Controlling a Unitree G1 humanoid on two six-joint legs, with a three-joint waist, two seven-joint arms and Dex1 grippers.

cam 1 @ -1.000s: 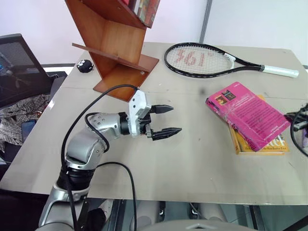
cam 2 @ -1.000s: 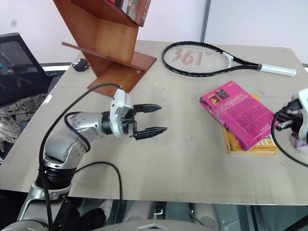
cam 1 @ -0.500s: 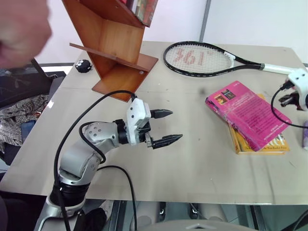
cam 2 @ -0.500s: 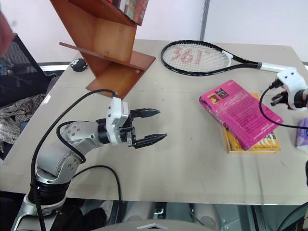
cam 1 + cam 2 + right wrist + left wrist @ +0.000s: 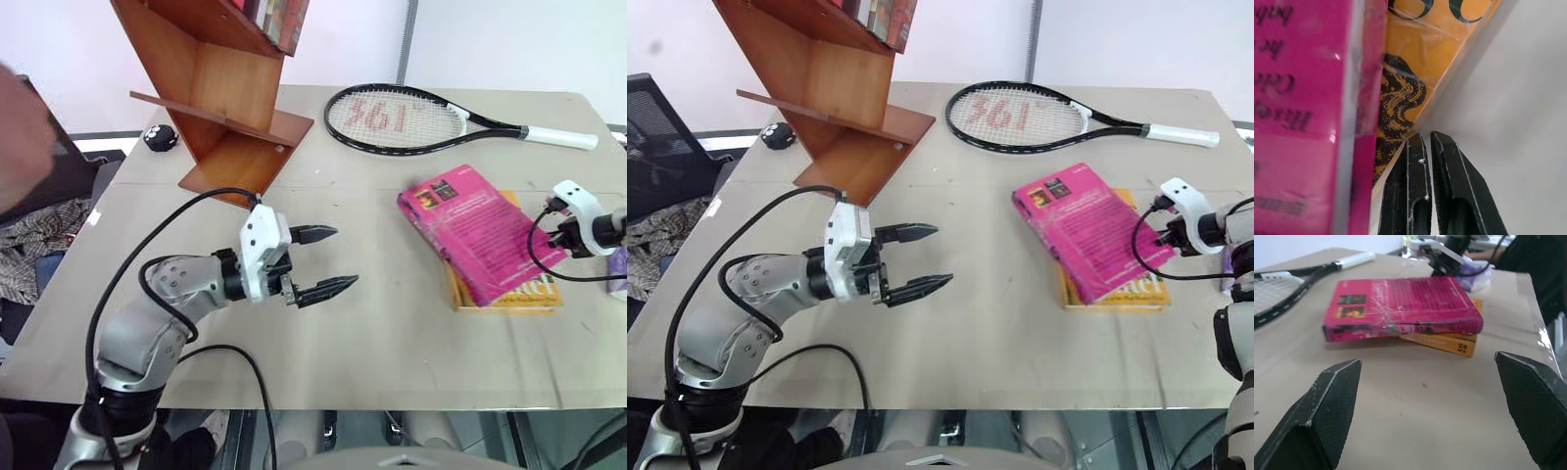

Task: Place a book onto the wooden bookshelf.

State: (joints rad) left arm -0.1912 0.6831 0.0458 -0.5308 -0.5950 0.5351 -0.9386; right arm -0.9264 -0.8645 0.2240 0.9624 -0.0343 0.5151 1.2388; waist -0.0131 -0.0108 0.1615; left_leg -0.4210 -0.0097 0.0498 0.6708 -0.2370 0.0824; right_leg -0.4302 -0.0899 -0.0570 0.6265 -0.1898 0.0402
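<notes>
The pink book (image 5: 470, 227) lies flat on the table, on top of a yellow-orange book (image 5: 514, 294). My right gripper (image 5: 556, 233) is shut and points down at the stack's right edge. In the right wrist view its closed fingertips (image 5: 1422, 142) sit just beside the yellow-orange book's edge (image 5: 1415, 73), holding nothing. My left gripper (image 5: 338, 258) hovers open and empty over the middle of the table, its fingers (image 5: 1332, 406) aimed toward the book (image 5: 1400, 303). The wooden bookshelf (image 5: 225, 98) stands at the far left, with books on its upper board.
A tennis racket (image 5: 402, 117) lies at the far side of the table. A small black object (image 5: 157, 137) sits left of the shelf's foot. A purple item (image 5: 619, 264) lies at the right edge. A person's hand (image 5: 20, 127) shows at the left, above a chair with clothes (image 5: 39, 235).
My right gripper has come in from the right and sunk down to the right edge of the book stack. The left gripper has drifted slightly left, still open.
</notes>
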